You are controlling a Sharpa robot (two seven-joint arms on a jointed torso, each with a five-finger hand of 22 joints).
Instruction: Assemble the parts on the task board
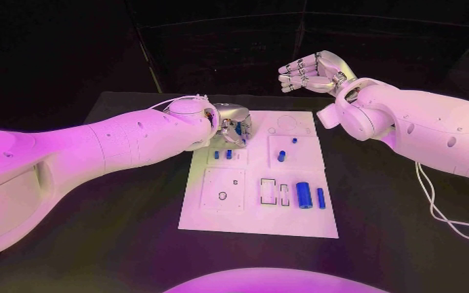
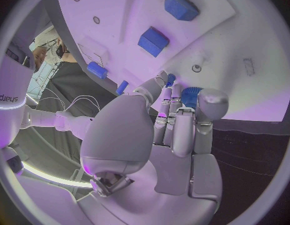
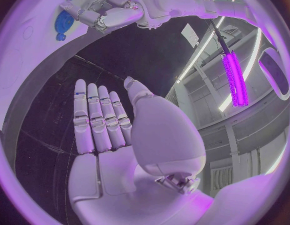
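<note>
Assembly looks partly done: left hand point(image 1: 232, 125) pinches a blue part point(image 2: 190, 96) at the task board's point(image 1: 303, 222) upper left, right hand point(image 1: 311, 70) open upper right, loose cylinders point(image 1: 304, 194) remaining.

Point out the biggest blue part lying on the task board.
The fat blue cylinder on the task board, near its front right edge. It is clearly wider than the thin blue rod beside it and the small pieces farther back.

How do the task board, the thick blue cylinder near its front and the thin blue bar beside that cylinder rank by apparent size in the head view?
1. Task board
2. Thick cylinder
3. Thin bar, narrower but about as long
</note>
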